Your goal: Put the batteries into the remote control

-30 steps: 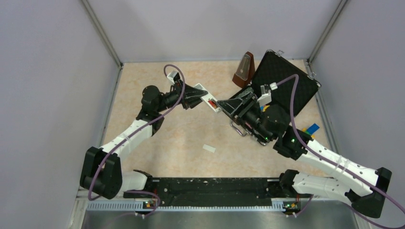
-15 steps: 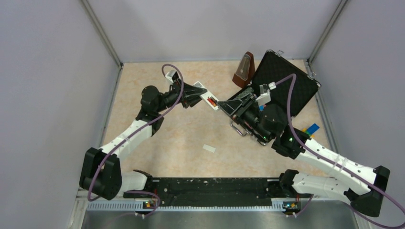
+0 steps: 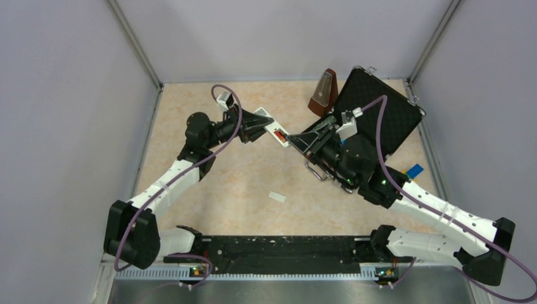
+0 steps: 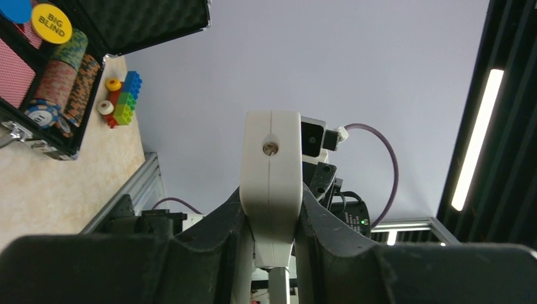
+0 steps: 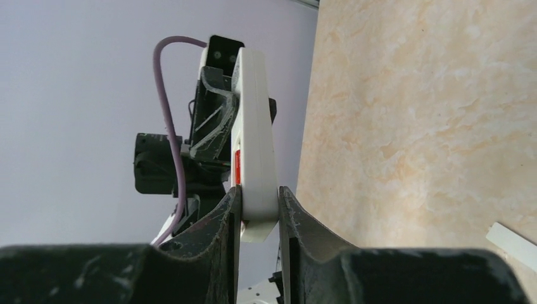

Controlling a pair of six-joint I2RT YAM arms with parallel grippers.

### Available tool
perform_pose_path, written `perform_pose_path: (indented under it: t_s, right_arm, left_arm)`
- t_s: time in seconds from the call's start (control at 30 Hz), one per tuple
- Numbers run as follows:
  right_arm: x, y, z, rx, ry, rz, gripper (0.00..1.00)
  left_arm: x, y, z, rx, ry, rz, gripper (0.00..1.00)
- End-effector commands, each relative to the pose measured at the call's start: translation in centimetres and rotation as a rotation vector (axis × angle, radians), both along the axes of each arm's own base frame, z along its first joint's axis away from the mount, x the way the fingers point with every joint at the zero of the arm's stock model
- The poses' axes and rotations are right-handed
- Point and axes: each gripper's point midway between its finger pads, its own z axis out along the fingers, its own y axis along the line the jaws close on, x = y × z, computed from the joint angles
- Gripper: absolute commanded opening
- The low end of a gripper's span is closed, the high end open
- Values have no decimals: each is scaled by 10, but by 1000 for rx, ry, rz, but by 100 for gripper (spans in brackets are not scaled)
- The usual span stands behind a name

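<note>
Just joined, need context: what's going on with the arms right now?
The remote control is in the air between the arms. The left fingers are clamped on one end; the right fingers flank the other end and appear to touch it. A red battery shows in the open compartment; no black one is visible. A small white cover lies on the table.

Lavender walls [image 3: 63, 95], marbled beige tabletop [image 3: 253, 183], ceiling striplight [image 4: 476, 139]
</note>
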Motion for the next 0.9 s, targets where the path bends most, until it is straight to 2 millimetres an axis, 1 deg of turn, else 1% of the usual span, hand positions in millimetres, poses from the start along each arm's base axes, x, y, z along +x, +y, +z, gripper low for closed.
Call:
perform_pose_path:
  t_s: [0.0,0.13,0.17,0.2,0.27,0.3,0.33,0.4,0.43,0.47,0.53,0.6,0.7,0.8,0.87]
  right_arm:
    - [2,6,15,-5,-10,14,13]
    - [2,7,-2,-68,35,18,7]
    - [2,7,-5,-79,44,18,2]
    - [1,6,-8,-90,52,18,0]
    - [0,5,-13,-100,66,19,0]
    - [0,4,-15,-103,69,20,2]
    - [-1,4,-15,-106,69,21,11]
    - [-3,0,-11,-98,60,20,38]
    - [-4,-2,-9,-93,54,17,47]
    - [-6,-5,-6,-88,46,13,53]
    - [-9,-13,4,-72,20,7,63]
    - [-15,-20,15,-52,0,10,67]
    - [-22,-31,29,-48,-30,14,71]
    - [-28,-41,25,-125,-43,20,72]
    - [-30,-45,12,-217,-41,30,72]
  left_arm:
    - [-26,-5,36,44,-240,-55,0]
    - [-26,-6,31,135,-327,-58,0]
    - [-25,-6,30,155,-347,-54,0]
    - [-24,-5,28,174,-354,-52,0]
    - [-23,-5,22,207,-378,-51,0]
    - [-22,-5,20,220,-383,-47,0]
    - [-22,-5,18,230,-389,-46,0]
    - [-20,-4,12,261,-406,-43,0]
    - [-19,-3,9,283,-414,-36,0]
    - [-18,-2,5,306,-424,-33,0]
    - [-15,2,-2,353,-439,-18,0]
    - [-13,6,-9,388,-453,-10,0]
    - [-15,11,-14,415,-483,-12,0]
    - [-20,15,-18,443,-524,-16,0]
    - [-23,19,-20,465,-554,-13,0]
